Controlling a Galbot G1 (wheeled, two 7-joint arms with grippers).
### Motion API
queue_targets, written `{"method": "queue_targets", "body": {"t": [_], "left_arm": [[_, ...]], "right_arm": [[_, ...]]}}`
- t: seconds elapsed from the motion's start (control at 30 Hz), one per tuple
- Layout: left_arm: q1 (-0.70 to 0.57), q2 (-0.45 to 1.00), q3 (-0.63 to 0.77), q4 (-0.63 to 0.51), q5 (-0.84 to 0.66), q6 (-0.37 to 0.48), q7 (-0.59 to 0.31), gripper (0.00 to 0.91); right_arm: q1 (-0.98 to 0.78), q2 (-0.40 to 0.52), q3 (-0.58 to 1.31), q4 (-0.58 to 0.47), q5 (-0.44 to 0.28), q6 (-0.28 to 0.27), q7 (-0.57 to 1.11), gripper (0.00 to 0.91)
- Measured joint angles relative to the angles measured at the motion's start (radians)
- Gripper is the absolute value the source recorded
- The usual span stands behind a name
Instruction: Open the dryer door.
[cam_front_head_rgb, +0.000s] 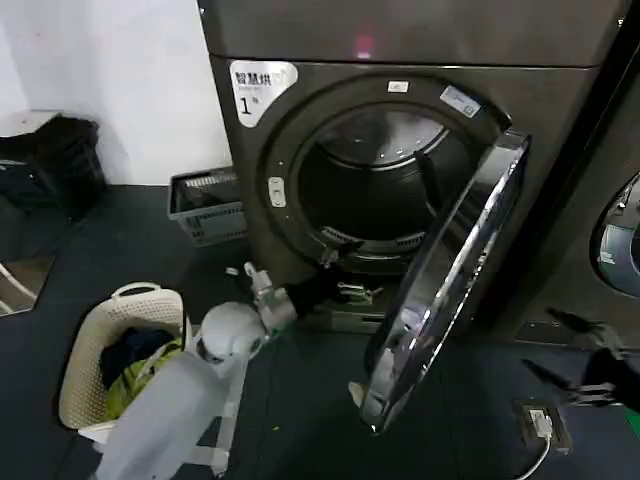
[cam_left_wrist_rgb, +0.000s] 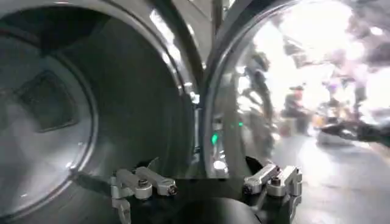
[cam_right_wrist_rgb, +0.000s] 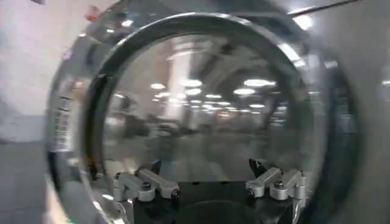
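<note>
Beside our spread, empty left gripper (cam_front_head_rgb: 335, 268) at the drum's lower lip, the dryer door (cam_front_head_rgb: 450, 290) hangs wide (essentially done); our right gripper (cam_front_head_rgb: 585, 360), also spread, waits beyond it.

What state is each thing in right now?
dryer door: swung wide open, hinged on the right
drum: exposed, looks empty
left end effector: open, at the drum's lower lip
right end effector: open, holding nothing, right of the door
laundry basket: holds clothes
</note>
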Motion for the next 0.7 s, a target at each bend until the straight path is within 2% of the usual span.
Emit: {"method": "queue_targets", "body": {"t": [0.2,0.5,0.7], "left_arm": [[-0.022,-0.021,0.046,0.008,0.000,0.001,0.002,0.907],[-0.048,-0.070,0.109,0.022,0.001,0.002,0.005,0.907],[-0.066,-0.107,0.155,0.043,0.012,-0.001,0.002,0.907]], "right_arm": [[-0.027,-0.030,0.066,-0.024,-0.017,-0.038,0.150,0.907],[-0.058,-0.067,0.141,-0.063,-0.083,-0.050,0.391,0.907],[-0.076,-0.073,0.179,-0.087,-0.097,-0.058,0.448,0.907]]}}
